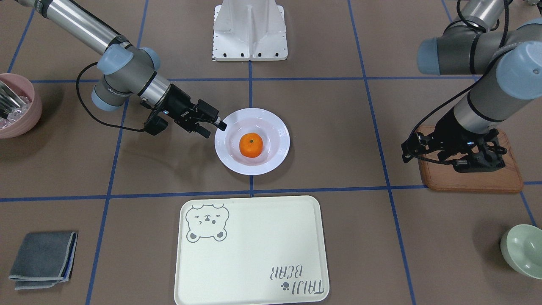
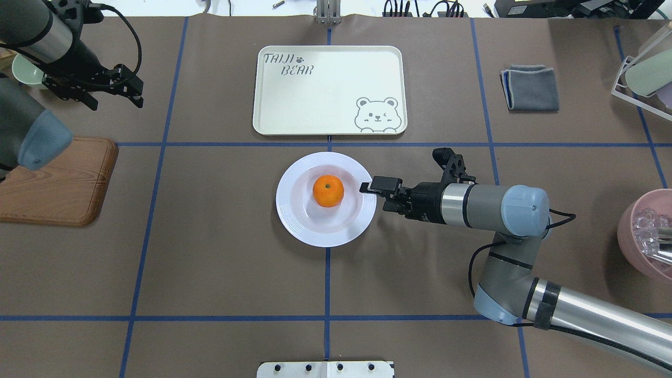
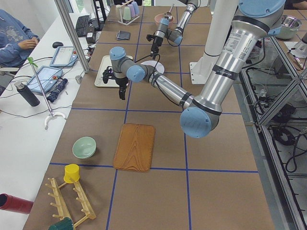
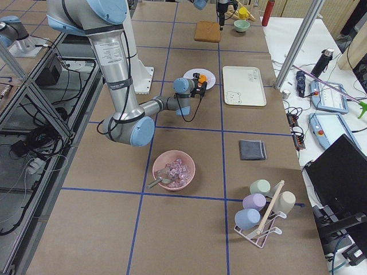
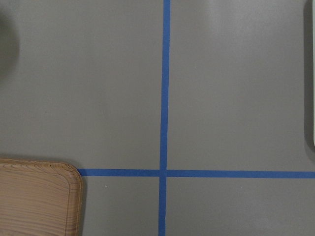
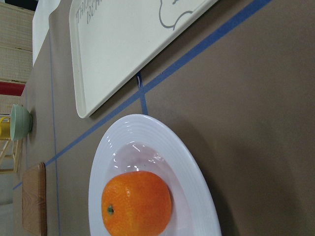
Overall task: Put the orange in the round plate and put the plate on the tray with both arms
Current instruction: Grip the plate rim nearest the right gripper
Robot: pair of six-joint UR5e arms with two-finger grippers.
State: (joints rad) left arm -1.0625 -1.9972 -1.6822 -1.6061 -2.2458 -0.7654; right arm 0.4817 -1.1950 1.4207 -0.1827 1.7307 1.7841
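Observation:
The orange (image 1: 251, 145) lies in the middle of the white round plate (image 1: 279, 127) at the table's centre, and shows close up as the orange (image 6: 136, 202) in the right wrist view. My right gripper (image 1: 215, 129) is low at the plate's rim on the robot's right. It is open, with one fingertip (image 2: 367, 187) at the rim's edge and nothing gripped. The cream tray (image 1: 254, 271) with the bear drawing lies bare just beyond the plate, a blue tape line between them. My left gripper (image 2: 137, 90) hangs high, open and holding nothing, by the wooden board.
A brown wooden board (image 2: 58, 184) and a pale green bowl (image 1: 525, 250) lie on the robot's left. On its right are a pink bowl (image 2: 632, 236) of clear pieces, a folded grey cloth (image 2: 530, 88) and a cup rack (image 4: 264, 217). A person (image 3: 17, 36) sits at a side desk.

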